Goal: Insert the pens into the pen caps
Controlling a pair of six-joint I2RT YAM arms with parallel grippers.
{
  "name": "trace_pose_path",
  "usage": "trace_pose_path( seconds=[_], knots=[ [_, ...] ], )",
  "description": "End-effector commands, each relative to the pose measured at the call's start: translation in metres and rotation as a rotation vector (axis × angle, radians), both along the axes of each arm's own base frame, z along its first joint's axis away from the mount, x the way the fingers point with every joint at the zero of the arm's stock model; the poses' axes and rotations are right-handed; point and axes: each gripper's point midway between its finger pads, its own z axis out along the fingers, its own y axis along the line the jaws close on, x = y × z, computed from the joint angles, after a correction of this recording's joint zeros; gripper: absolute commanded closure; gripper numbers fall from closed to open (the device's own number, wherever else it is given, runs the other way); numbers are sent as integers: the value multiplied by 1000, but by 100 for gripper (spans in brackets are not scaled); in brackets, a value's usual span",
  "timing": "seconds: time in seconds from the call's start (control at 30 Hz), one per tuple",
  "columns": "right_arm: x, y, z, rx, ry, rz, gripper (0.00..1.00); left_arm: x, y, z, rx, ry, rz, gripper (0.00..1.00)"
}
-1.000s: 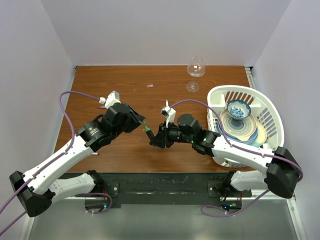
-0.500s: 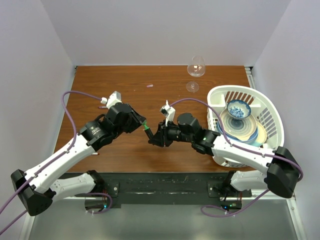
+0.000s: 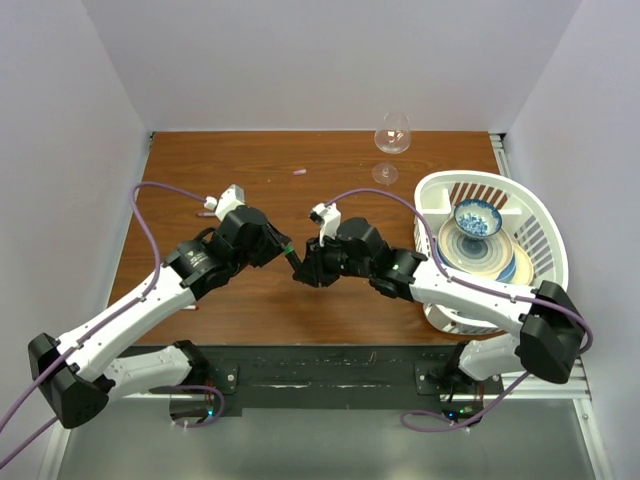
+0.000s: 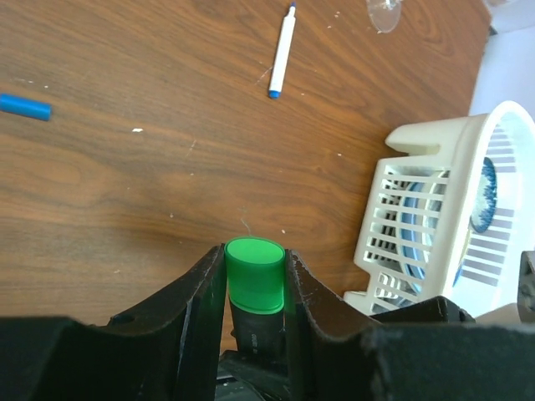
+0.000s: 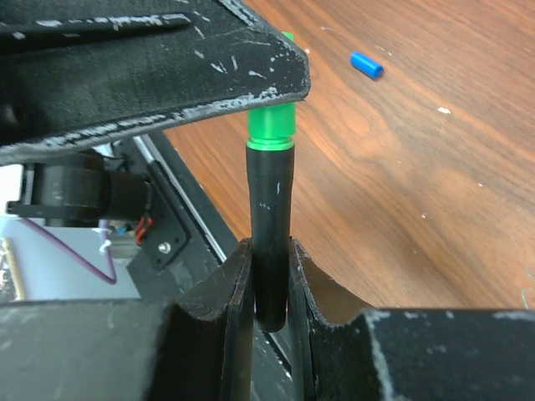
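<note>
The thick black marker (image 5: 270, 217) stands held in my right gripper (image 5: 270, 284), which is shut on its lower end. The green cap (image 4: 255, 271) sits on the marker's tip, with my left gripper (image 4: 255, 276) shut on it. The marker's body (image 4: 257, 330) shows just under the cap. In the top view both grippers meet above the table's middle, left (image 3: 283, 247) and right (image 3: 303, 272), with the marker (image 3: 296, 264) between them. A white pen (image 4: 282, 50), a blue cap (image 4: 25, 107) and a pale pink cap (image 3: 299, 172) lie loose on the table. Another white pen, with a red end, shows beside my left arm.
A white basket (image 3: 440, 190) with plates and a bowl stands at the right, close behind my right arm. A wine glass (image 3: 391, 135) stands at the back, near the basket. The table's near edge runs just below both arms.
The two grippers have closed the gap between them. My right gripper moved a little with the marker, and the green cap now sits over the marker's tip.
</note>
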Motion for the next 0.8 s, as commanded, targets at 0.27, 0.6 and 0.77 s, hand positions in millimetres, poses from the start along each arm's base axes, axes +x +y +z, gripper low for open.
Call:
trace_pose_path(
  seconds=[0.27,0.6,0.77],
  knots=[
    [25,16,53,123,-165,-21,100,-12,-10,26,-18,-66,-128,54],
    [-3,2,58,200,-144,38,100,-26,-8,100,-80,-469,-321,28],
    [-26,-3,87,319,-164,123,100,-42,-1,144,-95,-681,-394,24]
  ],
)
